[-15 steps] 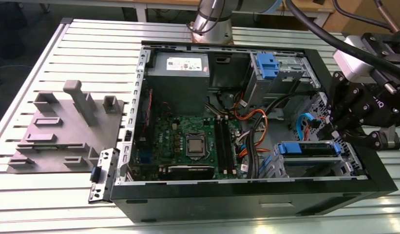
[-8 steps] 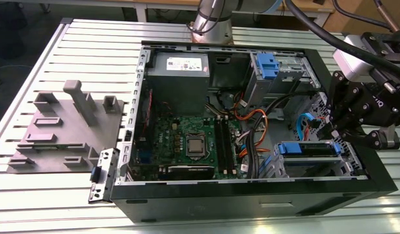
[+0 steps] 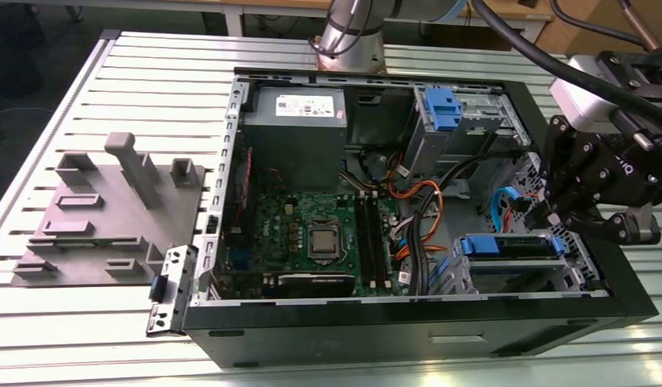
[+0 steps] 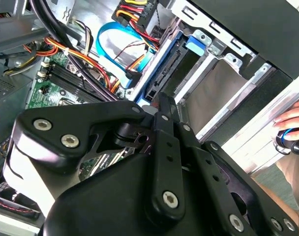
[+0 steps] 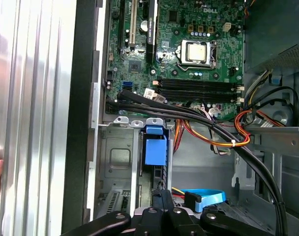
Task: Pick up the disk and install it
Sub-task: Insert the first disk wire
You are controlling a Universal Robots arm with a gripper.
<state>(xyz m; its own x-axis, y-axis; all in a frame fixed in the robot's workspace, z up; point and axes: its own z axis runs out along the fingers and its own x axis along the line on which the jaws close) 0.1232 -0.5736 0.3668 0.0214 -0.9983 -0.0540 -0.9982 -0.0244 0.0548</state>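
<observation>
The disk (image 3: 510,246) sits on edge in the lower drive cage of the open computer case (image 3: 417,322), at the exterior view's right, its blue rail facing up. In the second wrist view the disk's connector edge (image 4: 164,73) runs down to my fingertips. In the first wrist view the disk's blue tab (image 5: 155,147) stands just beyond them. My gripper (image 3: 556,216) (image 4: 160,105) (image 5: 163,195) hangs over the case's right wall at the end of the disk. Its fingers are shut together with nothing between them, and the tips are at or touching the disk's edge.
Orange, black and blue cables (image 5: 223,140) cross the case beside the drive cage. An upper cage with a blue clip (image 3: 443,109) and a grey power supply (image 3: 298,109) stand at the back. A grey fixture (image 3: 105,210) lies left of the case. A person's hand (image 4: 291,125) rests outside the case wall.
</observation>
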